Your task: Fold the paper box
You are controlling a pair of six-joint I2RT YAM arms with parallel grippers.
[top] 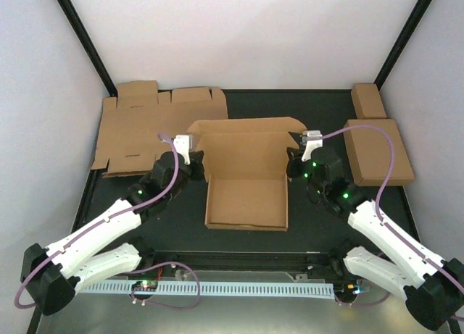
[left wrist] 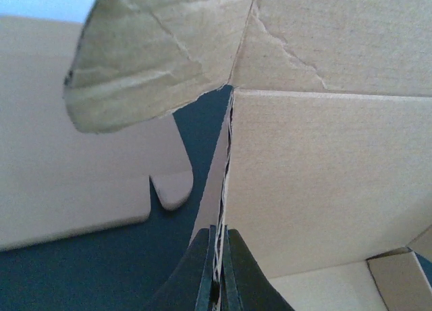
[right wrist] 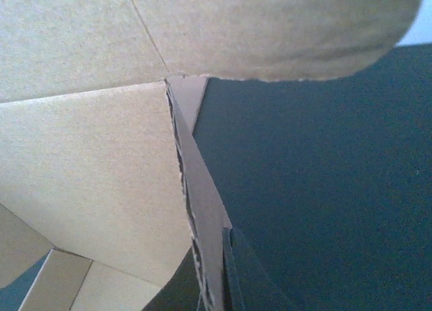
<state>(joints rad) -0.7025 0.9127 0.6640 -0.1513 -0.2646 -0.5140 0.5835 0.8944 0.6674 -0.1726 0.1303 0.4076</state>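
Paper box, plain brown, clamped by left fingers, right fingers.

Both arms had long white shell links, left arm and right arm, joined by black joint housings, with a bulky black base block at each root. Green status lights were lit: one on the left, several on the right. A thin purple cable ran along each arm. Each wrist had a white bracket. The left gripper fingers were dark tapered wedges; the right gripper fingers looked alike.
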